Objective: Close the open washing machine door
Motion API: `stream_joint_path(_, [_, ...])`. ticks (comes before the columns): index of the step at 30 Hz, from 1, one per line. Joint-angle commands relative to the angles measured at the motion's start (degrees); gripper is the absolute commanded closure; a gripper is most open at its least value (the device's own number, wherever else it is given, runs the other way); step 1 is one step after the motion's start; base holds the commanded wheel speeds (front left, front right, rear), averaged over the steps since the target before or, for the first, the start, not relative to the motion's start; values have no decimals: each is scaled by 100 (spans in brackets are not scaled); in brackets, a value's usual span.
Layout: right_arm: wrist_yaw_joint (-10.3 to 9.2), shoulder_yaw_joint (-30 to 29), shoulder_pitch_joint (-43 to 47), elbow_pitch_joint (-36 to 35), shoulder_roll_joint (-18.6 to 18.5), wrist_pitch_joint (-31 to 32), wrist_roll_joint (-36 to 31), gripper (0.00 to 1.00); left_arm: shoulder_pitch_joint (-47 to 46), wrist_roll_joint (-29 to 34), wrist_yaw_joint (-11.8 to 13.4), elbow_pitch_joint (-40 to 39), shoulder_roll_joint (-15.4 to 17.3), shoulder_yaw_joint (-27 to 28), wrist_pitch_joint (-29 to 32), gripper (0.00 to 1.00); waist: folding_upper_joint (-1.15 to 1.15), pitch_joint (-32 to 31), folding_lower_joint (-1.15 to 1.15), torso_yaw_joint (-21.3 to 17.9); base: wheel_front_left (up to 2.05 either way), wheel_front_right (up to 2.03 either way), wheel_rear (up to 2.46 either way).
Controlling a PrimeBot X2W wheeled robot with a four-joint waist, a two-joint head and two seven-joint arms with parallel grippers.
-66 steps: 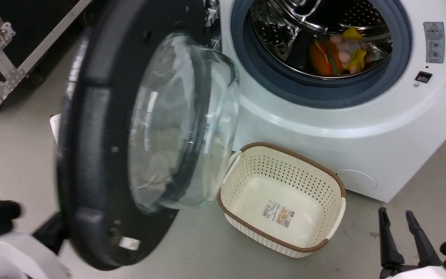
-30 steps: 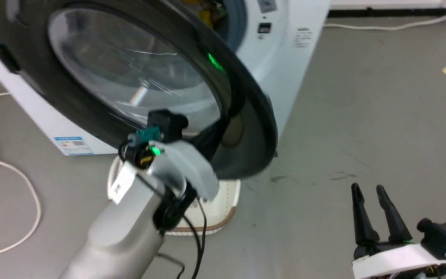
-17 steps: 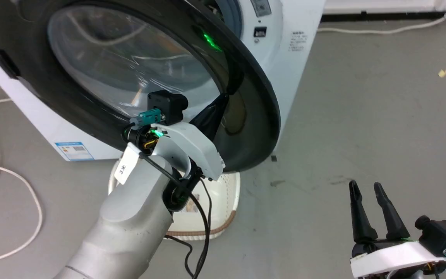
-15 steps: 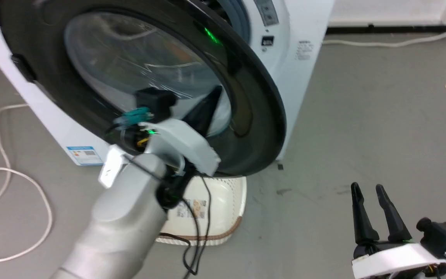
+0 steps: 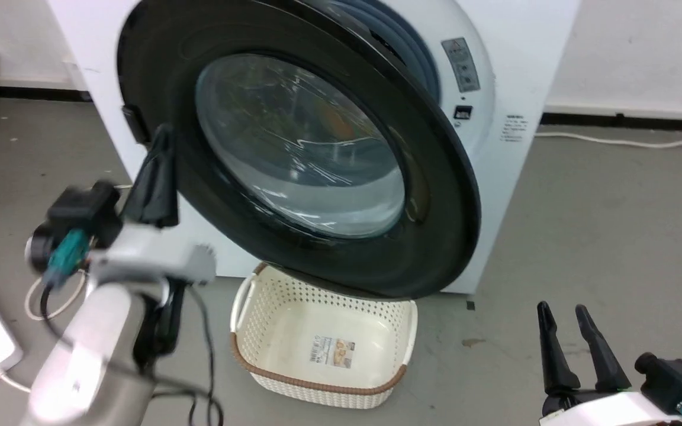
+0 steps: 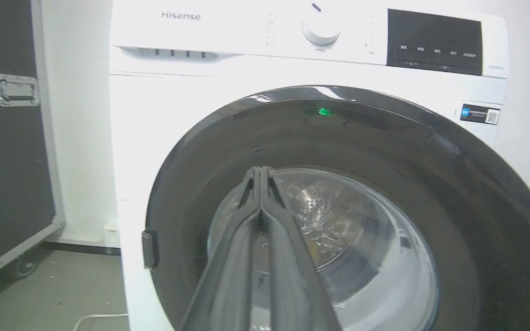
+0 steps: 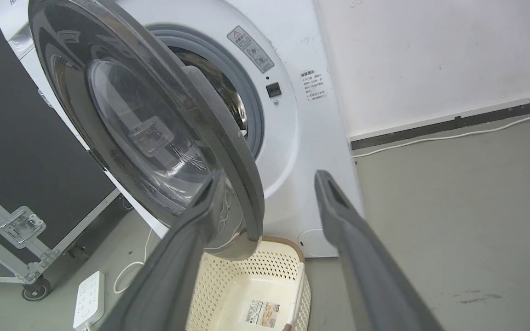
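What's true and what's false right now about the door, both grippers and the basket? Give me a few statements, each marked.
1. The washing machine door is fully latched. False: a gap at its right edge shows the grey gasket.
2. The left gripper has its fingers pressed together with nothing between them. True.
3. The right gripper grips the door's rim. False: it is open, low over the floor and apart from the door.
4. The basket sits on the floor below the door. True.
5. The basket holds laundry. False: only a label lies on its bottom.
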Motion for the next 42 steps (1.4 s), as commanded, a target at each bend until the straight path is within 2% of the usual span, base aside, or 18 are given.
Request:
stream_joint_path(1, [5, -1, 81, 5, 1, -26, 0, 0, 277, 196, 82, -197, 42, 109, -27, 100, 0, -62, 1, 81, 0, 0, 0])
stream_joint_path(6, [5, -3, 156, 20, 1, -26, 0, 0, 1219, 544, 192, -791, 51, 582, -28, 100, 0, -134, 1, 157, 0, 0, 0])
stream_joint_path(11, [5, -28, 341, 25, 1, -26, -20, 0, 2223, 382, 2, -738, -57, 703, -28, 100, 0, -215, 1, 252, 0, 0, 0])
stream_joint_path(19, [5, -23, 549, 18, 1, -26, -69, 0, 2753, 171, -82, -577, -105, 591, 83, 100, 0, -257, 1, 330, 0, 0, 0])
stream_joint_path(24, [5, 21, 592, 25, 1, -26, -223, 0, 2893, 85, -36, -525, -147, 611, 95, 100, 0, -267, 1, 346, 0, 0, 0])
stream_joint_path(25, [5, 25, 595, 28, 1, -26, -260, 0, 2896, 88, -23, -522, -149, 605, 101, 74, 0, -267, 1, 348, 0, 0, 0])
stream_joint_path(26, [5, 29, 597, 35, 1, -26, -318, 0, 2896, 95, -9, -521, -150, 599, 101, 0, 0, -267, 1, 348, 0, 0, 0])
stream_joint_path(36, [5, -115, 574, -148, 1, 273, -1068, 0, 2843, 241, 98, -603, -104, 533, 90, 0, 0, -247, 1, 324, 0, 0, 0])
stream_joint_path(37, [5, -129, 568, -207, 1, 340, -1086, 52, 2839, 263, 112, -626, -101, 529, 84, 0, 0, -242, 1, 327, 0, 0, 0])
stream_joint_path(38, [5, -136, 556, -280, 1, 397, -1119, 93, 2836, 278, 125, -651, -104, 525, 80, 0, 0, -233, 1, 335, 0, 0, 0])
stream_joint_path(39, [5, -89, 511, -469, 1, 672, -1140, 100, 2822, 348, 180, -754, -111, 530, 57, 0, 0, -191, 1, 360, 0, 0, 0])
stream_joint_path(42, [5, 62, 329, -614, 1, 947, -1161, 100, 2831, 407, 235, -883, -122, 552, 35, 0, 0, -125, 1, 375, 0, 0, 0])
